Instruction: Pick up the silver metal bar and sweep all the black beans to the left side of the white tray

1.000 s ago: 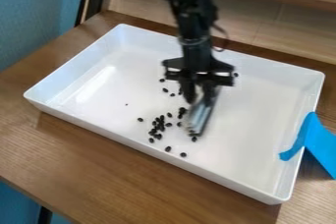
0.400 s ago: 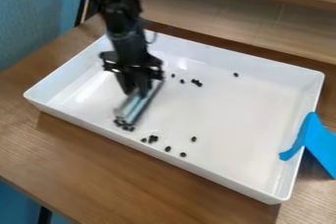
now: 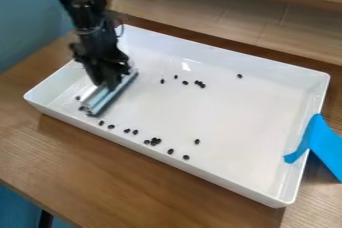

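While the pale blue, elongated bar [image 3: 109, 96] is positioned inside the left end of the white rectangular tray [image 3: 254, 127], the black two-finger gripper's [image 3: 113, 83] jaws pinch it. Small black oval pellets [image 3: 155, 142] lie along the tray's near wall and toward its far wall. Bright blue tape [image 3: 326, 147] adheres to the tray's right wall.

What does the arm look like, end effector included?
The arm is black all over, built from chunky, segmented links with small paler glints. A thin dark cable loops out from its side near the wrist. The end effector is black too, with a wider bracket-like section above it. No sleeve or cover on the visible part.
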`<state>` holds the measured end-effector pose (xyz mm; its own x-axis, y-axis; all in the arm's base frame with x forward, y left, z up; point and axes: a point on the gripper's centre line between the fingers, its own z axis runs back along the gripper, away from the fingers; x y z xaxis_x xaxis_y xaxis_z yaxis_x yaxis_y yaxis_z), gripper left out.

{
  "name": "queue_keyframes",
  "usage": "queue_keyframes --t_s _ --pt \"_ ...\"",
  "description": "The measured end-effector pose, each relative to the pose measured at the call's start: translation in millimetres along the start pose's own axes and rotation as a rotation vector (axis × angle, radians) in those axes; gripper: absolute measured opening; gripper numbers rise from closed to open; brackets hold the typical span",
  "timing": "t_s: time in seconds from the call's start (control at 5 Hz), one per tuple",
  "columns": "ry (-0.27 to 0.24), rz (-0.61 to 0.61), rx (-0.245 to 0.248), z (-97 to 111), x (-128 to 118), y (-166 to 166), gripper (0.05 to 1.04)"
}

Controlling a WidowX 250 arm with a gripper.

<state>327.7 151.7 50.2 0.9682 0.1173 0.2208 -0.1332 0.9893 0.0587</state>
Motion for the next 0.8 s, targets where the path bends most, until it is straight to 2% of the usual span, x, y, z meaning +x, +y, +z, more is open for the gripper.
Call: queue_keyframes --t_s 0.2,0.4,0.6,0.8 --pt "0.017 -0.007 0.014 17.0 -5.3 60.7 0.359" --pt "0.003 -0.020 -0.038 39.5 4.0 75.6 0.347" --pt "0.008 0.018 -0.089 51.2 8.5 72.3 0.347" --pt "0.026 0.006 -0.156 66.1 21.8 24.0 0.342"
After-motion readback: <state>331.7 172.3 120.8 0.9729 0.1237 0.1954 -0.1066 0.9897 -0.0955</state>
